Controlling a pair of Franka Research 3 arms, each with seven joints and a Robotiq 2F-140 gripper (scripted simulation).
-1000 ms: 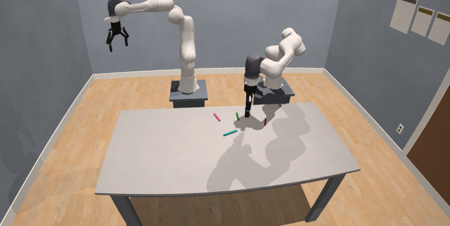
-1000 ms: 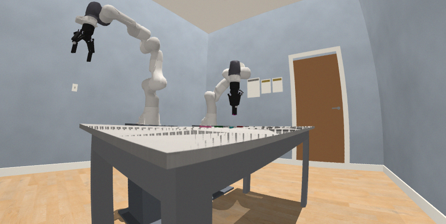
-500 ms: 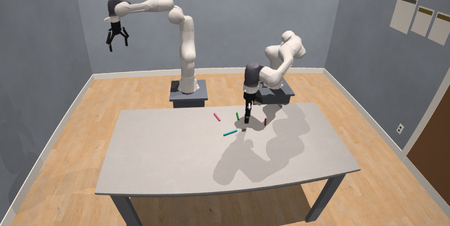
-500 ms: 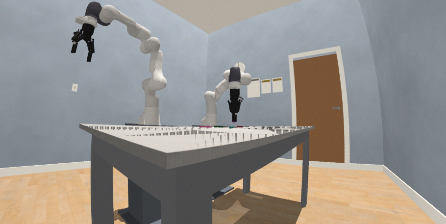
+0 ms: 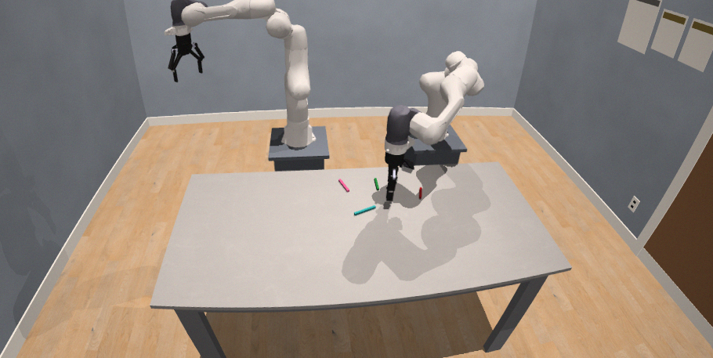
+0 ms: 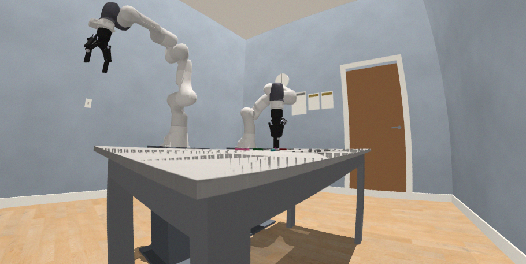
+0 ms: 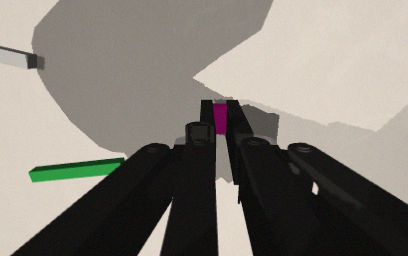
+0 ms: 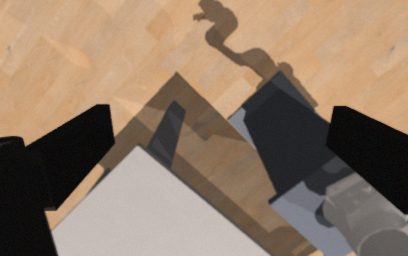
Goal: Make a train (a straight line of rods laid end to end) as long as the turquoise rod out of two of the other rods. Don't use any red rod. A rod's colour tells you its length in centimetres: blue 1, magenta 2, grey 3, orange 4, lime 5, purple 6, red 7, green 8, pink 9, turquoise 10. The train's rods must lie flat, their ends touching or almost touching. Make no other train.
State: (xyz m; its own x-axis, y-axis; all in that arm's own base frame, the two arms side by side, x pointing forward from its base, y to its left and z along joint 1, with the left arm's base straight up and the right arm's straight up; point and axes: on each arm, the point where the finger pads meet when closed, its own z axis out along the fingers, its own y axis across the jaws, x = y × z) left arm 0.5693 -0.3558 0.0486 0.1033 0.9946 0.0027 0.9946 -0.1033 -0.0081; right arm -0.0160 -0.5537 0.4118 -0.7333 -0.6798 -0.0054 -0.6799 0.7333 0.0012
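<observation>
- Progress, by the top view: we see no train made; by our sum, green 8 plus magenta 2 makes the needed 10. The green rod (image 5: 377,183) (image 6: 258,148) (image 7: 77,171) lies flat, apart from the turquoise rod (image 5: 364,210) (image 6: 273,149). The pink rod (image 5: 344,185) (image 6: 241,149) and the red rod (image 5: 420,193) (image 6: 282,149) lie apart on the table (image 5: 249,256) (image 6: 165,166) (image 8: 142,210). Our left gripper (image 5: 389,198) (image 6: 276,146) (image 7: 218,118) points down beside the green rod, while our right gripper (image 5: 187,75) (image 6: 96,66) (image 8: 220,125) hangs well away, off the table's side.
- In the exterior view, our left wrist is upright, its fingertips close to the tabletop; we cannot tell whether the held rod touches down. Our right arm is raised, fingers spread.
- Through the left wrist camera, we have the magenta rod (image 6: 276,148) (image 7: 220,119) pinched between 2 fingertips. The green rod is apart from it, and a grey rod (image 7: 7,57) lies farther off. We judge that lining magenta up with green's end, setting it flat and letting go remain.
- Through the right wrist camera, our 2 fingers stand wide with nothing between them, above floor and table corner.
</observation>
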